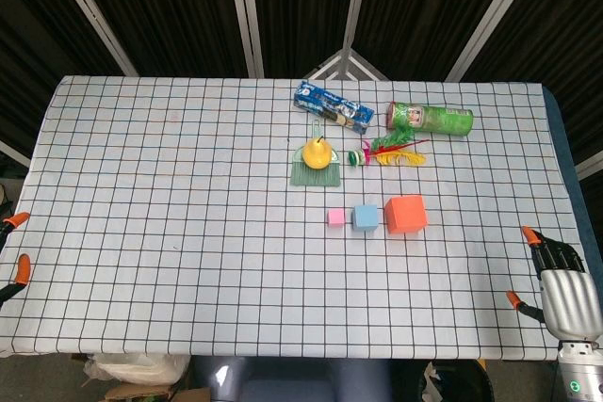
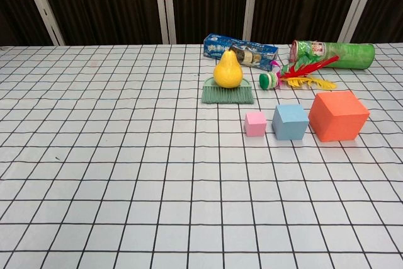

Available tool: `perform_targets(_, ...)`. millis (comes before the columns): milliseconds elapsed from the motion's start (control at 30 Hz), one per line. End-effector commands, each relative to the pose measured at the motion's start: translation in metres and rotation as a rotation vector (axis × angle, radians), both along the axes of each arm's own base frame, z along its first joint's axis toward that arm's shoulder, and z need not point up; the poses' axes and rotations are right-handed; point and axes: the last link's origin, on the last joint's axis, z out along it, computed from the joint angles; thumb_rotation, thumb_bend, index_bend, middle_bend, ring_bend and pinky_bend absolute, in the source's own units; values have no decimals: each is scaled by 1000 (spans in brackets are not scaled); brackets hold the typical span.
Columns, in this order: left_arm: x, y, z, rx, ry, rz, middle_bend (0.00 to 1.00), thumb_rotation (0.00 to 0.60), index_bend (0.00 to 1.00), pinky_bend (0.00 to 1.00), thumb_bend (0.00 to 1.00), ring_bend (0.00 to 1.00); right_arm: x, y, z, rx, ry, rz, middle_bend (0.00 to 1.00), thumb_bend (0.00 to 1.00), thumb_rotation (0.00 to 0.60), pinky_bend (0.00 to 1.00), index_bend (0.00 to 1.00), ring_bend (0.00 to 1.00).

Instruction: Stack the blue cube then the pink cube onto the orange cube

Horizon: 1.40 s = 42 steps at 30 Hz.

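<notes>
Three cubes stand in a row right of the table's middle, each a little apart: a small pink cube (image 1: 335, 217) (image 2: 255, 123), a blue cube (image 1: 366, 217) (image 2: 290, 121) and a larger orange cube (image 1: 406, 215) (image 2: 338, 115). My right hand (image 1: 568, 294) hovers over the table's front right corner, well to the right of the orange cube, with its orange-tipped fingers apart and holding nothing. Only a few orange fingertips of my left hand (image 1: 19, 268) show at the far left edge, spread and holding nothing. The chest view shows neither hand.
Behind the cubes a yellow pear (image 1: 319, 152) (image 2: 228, 70) sits on a green brush (image 1: 315, 174) (image 2: 227, 94). Further back lie a feather shuttlecock (image 1: 391, 151) (image 2: 296, 74), a blue packet (image 1: 332, 105) (image 2: 241, 51) and a green can (image 1: 431, 119) (image 2: 332, 54).
</notes>
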Motion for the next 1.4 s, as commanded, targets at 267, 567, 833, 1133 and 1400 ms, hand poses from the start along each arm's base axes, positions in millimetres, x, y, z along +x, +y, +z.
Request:
perform_targets(267,1,-1,-1,-3,5,2,61,600,175,0,584,0,-2,1,0,7,2,-6,148,219,600,163,0,170)
perform_targets(567,1,1,0,-1,3,0,61,600,175,0,584,0,0,0,0,2,-1,-4,148,219,600,163,0,170)
perform_targets(833,2,-4,1,4,-2,-5,61,600,175,0,584,0,-1,0,-3,30,4,-11,148,219,600,163,0,170)
perform_targets(1133,0,-3,2,6,-7,7,63,600,175,0,584,0,27,-27,-15,-7,-117,166,508,220,600,341,64,533)
perform_targets(1400,0,1,-1,-4,5,14,62,600,175,0,584,0,64,-63,-17,61,-70,152,889,220,600,606,140,838)
